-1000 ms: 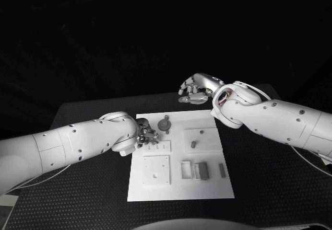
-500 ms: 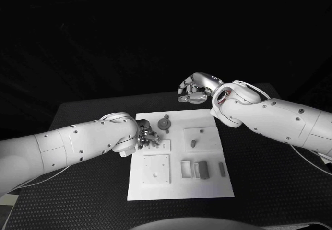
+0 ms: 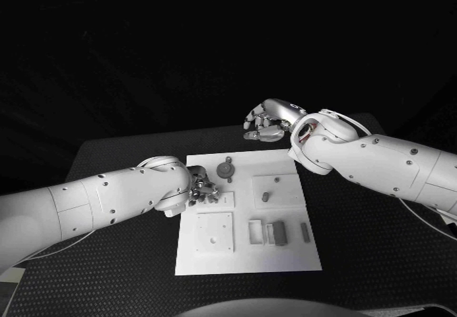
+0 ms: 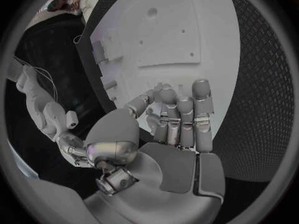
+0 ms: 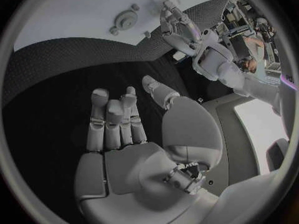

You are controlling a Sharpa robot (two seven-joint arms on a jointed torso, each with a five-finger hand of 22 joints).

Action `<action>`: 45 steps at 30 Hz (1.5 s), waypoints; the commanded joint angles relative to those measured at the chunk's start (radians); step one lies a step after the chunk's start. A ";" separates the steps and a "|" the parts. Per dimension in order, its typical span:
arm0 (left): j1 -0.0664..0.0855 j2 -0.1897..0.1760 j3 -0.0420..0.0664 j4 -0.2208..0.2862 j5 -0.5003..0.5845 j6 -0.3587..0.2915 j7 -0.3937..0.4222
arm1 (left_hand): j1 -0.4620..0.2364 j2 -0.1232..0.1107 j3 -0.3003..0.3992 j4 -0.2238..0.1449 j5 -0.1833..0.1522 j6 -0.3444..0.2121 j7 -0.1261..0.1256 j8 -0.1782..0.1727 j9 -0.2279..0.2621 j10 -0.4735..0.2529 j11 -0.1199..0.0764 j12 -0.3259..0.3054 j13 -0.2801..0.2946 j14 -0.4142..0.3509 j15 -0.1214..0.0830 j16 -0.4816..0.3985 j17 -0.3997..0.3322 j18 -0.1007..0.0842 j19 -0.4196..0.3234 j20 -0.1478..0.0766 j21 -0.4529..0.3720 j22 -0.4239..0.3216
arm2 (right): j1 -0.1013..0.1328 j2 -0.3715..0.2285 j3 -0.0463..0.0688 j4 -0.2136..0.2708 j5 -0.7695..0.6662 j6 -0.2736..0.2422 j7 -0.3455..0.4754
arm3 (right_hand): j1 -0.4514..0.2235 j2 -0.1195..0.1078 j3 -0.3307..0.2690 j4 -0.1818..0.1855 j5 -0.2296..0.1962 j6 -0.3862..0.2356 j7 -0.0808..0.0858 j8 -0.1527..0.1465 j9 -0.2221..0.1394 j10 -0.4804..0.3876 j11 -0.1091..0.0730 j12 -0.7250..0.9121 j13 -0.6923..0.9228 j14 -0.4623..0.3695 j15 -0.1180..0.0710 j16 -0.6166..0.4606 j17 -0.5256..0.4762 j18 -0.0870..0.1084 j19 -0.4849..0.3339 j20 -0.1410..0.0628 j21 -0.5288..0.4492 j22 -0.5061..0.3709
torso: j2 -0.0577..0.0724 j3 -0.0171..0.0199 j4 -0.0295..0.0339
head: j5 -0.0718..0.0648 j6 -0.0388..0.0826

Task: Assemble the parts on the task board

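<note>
Meanwhile, the white rectangular task board point(image 3: 286, 257) lies in the middle of the black textured counter point(image 3: 371, 251), with small grey parts set on it: a round disc-shaped part with a short stem point(image 3: 226, 170) near the far edge, a small upright peg point(image 3: 265, 196) in a raised square plate right of centre, and a short row of rectangular blocks point(image 3: 277, 233) and a thin bar point(image 3: 306, 232) nearer the robot. The left robot hand point(image 3: 201, 185), silver and many-fingered, sits over the board's far left corner, just beside the disc-shaped part; in the left wrist view its fingers point(image 4: 181, 117) are curled over the white plate point(image 4: 187, 30), and whether they pinch anything cannot be told. The right robot hand point(image 3: 267, 121) hangs above the counter beyond the board's far edge, well apart from the parts; in the right wrist view its fingers point(image 5: 115, 119) lie side by side, loosely bent with the thumb apart, and nothing is in them, while the disc-shaped part point(image 5: 125, 20) shows farther off on the board.
</note>
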 commanded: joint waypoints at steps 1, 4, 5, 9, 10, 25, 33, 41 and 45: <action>-0.002 0.003 0.000 0.000 -0.015 0.008 0.001 | 0.024 0.017 0.011 -0.008 -0.003 0.020 -0.016 0.004 0.203 -0.009 -0.020 0.007 -0.001 0.038 -0.067 0.004 -0.001 0.017 0.049 -0.062 0.007 0.023 | 0.000 -0.001 0.001 0.004 0.001 0.012 0.006 | 0.005 0.000 -0.001 0.000 0.001 0.002 0.009 0.001 -0.001 -0.002 0.001 0.000 -0.001 -0.003 0.000 -0.006 -0.001 0.014 0.001 0.000 -0.004 0.011 | 0.000 -0.0006 0.0002 | -0.001 -0.001; -0.003 0.004 0.000 0.000 -0.015 0.008 0.002 | 0.024 0.016 0.011 -0.008 -0.004 0.020 -0.016 0.003 0.203 -0.009 -0.020 0.008 -0.001 0.038 -0.067 0.004 -0.002 0.017 0.049 -0.062 0.007 0.023 | 0.000 -0.002 0.001 0.006 0.001 0.012 0.006 | 0.005 0.000 -0.001 0.000 0.001 0.002 0.009 0.001 -0.001 -0.002 0.001 0.000 -0.001 -0.003 0.000 -0.006 -0.001 0.014 0.001 0.001 -0.004 0.011 | 0.000 0.0000 0.0004 | -0.001 -0.001; -0.003 0.004 0.000 -0.001 -0.015 0.008 0.002 | 0.024 0.016 0.011 -0.008 -0.004 0.020 -0.016 0.003 0.202 -0.009 -0.020 0.008 -0.001 0.038 -0.067 0.004 -0.002 0.017 0.049 -0.062 0.007 0.023 | 0.000 -0.002 0.001 0.006 0.001 0.012 0.006 | 0.005 0.000 -0.001 0.000 0.001 0.002 0.009 0.001 -0.001 -0.002 0.001 0.000 -0.001 -0.003 0.000 -0.005 -0.001 0.014 0.001 0.001 -0.004 0.011 | 0.001 0.0000 0.0003 | -0.001 -0.002; -0.006 0.007 0.000 -0.002 -0.015 0.009 0.002 | 0.024 0.016 0.011 -0.007 -0.004 0.020 -0.016 0.002 0.202 -0.009 -0.020 0.009 -0.002 0.038 -0.067 0.005 -0.003 0.017 0.049 -0.062 0.008 0.023 | 0.000 -0.002 0.001 0.006 0.001 0.012 0.006 | 0.005 0.000 -0.001 0.000 0.002 0.002 0.009 0.001 -0.001 -0.002 0.001 0.000 -0.002 -0.003 0.000 -0.006 -0.001 0.014 0.000 0.001 -0.004 0.011 | 0.000 -0.0004 -0.0004 | -0.002 -0.002; -0.006 0.007 0.000 -0.003 -0.015 0.009 0.002 | 0.024 0.015 0.011 -0.007 -0.004 0.020 -0.016 0.002 0.202 -0.010 -0.020 0.009 -0.002 0.038 -0.067 0.005 -0.003 0.017 0.049 -0.062 0.008 0.023 | 0.000 -0.002 0.001 0.006 0.001 0.012 0.006 | 0.005 0.000 -0.001 0.000 0.002 0.002 0.009 0.001 -0.001 -0.002 0.001 0.000 -0.002 -0.003 0.000 -0.006 -0.001 0.014 0.000 0.001 -0.004 0.011 | 0.000 -0.0004 -0.0005 | -0.002 -0.002; -0.009 0.009 0.000 -0.005 -0.015 0.012 0.002 | 0.022 0.009 0.009 -0.004 -0.006 0.020 -0.015 -0.003 0.200 -0.010 -0.020 0.014 -0.004 0.039 -0.068 0.009 -0.008 0.017 0.049 -0.063 0.011 0.022 | 0.000 -0.003 0.002 0.009 0.001 0.012 0.006 | 0.004 0.001 -0.001 0.000 0.002 0.002 0.009 0.001 -0.001 -0.002 0.001 0.000 -0.002 -0.003 0.000 -0.006 -0.001 0.014 0.000 0.001 -0.004 0.011 | 0.000 0.0002 -0.0004 | -0.003 -0.004; -0.009 0.008 0.000 -0.005 -0.013 0.015 0.003 | 0.019 0.003 0.006 0.000 -0.007 0.024 -0.016 -0.004 0.199 -0.010 -0.021 0.018 -0.006 0.039 -0.068 0.012 -0.011 0.017 0.049 -0.063 0.013 0.022 | 0.000 -0.003 0.002 0.009 0.002 0.013 0.006 | 0.004 0.001 -0.001 0.000 0.002 0.003 0.008 0.002 -0.001 -0.002 0.001 0.000 -0.002 -0.003 0.000 -0.006 -0.001 0.014 0.000 0.001 -0.005 0.012 | 0.000 0.0000 -0.0002 | -0.003 -0.004; -0.009 0.008 0.000 -0.006 -0.006 0.016 0.006 | 0.002 -0.034 -0.006 0.026 -0.020 0.030 -0.017 -0.012 0.196 -0.014 -0.022 0.026 -0.015 0.037 -0.069 0.020 -0.024 0.017 0.047 -0.065 0.016 0.020 | 0.000 -0.003 0.002 0.009 0.002 0.015 0.006 | 0.004 0.001 -0.002 0.000 0.002 0.003 0.008 0.002 -0.001 -0.002 0.001 0.000 -0.002 -0.004 0.000 -0.006 -0.001 0.014 0.000 0.001 -0.005 0.012 | 0.000 -0.0001 -0.0002 | -0.004 -0.004; -0.009 0.008 0.000 -0.007 -0.002 0.015 0.007 | -0.010 -0.061 -0.016 0.045 -0.027 0.029 -0.017 -0.018 0.194 -0.015 -0.022 0.031 -0.021 0.036 -0.070 0.023 -0.031 0.018 0.046 -0.066 0.016 0.020 | 0.000 -0.003 0.002 0.010 0.002 0.016 0.005 | 0.004 0.001 -0.002 0.000 0.002 0.003 0.008 0.002 -0.001 -0.002 0.001 0.000 -0.002 -0.004 0.000 -0.006 -0.001 0.014 0.000 0.001 -0.005 0.012 | 0.000 0.0000 0.0001 | -0.004 -0.004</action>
